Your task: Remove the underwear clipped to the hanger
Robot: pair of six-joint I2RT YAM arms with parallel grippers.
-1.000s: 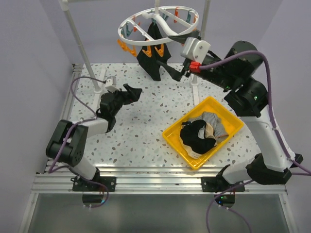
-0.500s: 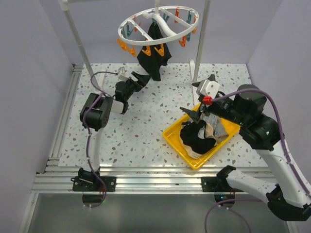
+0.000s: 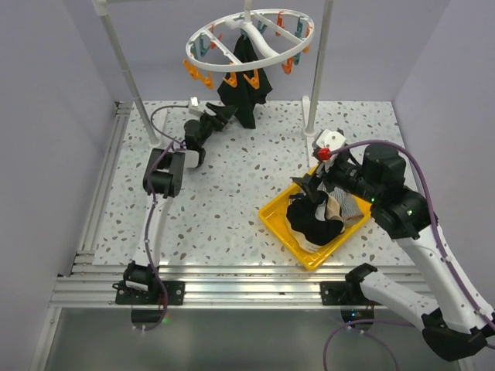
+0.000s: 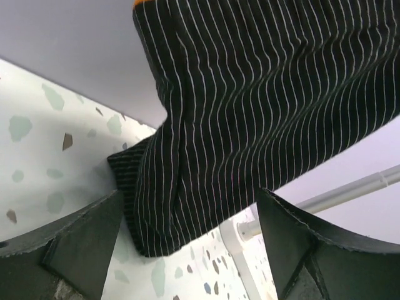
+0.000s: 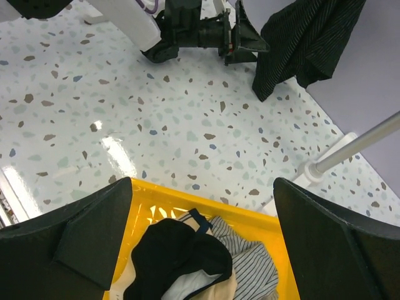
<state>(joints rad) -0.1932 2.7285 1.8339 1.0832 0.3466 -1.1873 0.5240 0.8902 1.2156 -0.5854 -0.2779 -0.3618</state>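
Note:
The white ring hanger (image 3: 249, 32) with orange and teal pegs hangs at the back. One black pinstriped underwear (image 3: 244, 86) is clipped to it and reaches down to the table. My left gripper (image 3: 225, 117) is open just left of its lower part. In the left wrist view the fabric (image 4: 262, 106) hangs in front of the gripper (image 4: 194, 250), whose jaws are apart and hold nothing. My right gripper (image 3: 306, 186) hovers open and empty above the yellow bin (image 3: 276, 219). In the right wrist view it (image 5: 203, 237) looks down on black (image 5: 181, 256), striped (image 5: 253, 269) and beige (image 5: 209, 292) underwear.
White upright poles (image 3: 125, 73) (image 3: 316, 66) stand at the back left and back right, the right one's base (image 5: 310, 172) just behind the bin (image 5: 253, 217). Purple-grey walls close the back and both sides. Speckled table (image 3: 232, 193) lies between the arms.
The right gripper swung from beside the hanger down over the yellow bin and opened wide. The left gripper came down from the table's left side to the hanging black underwear.

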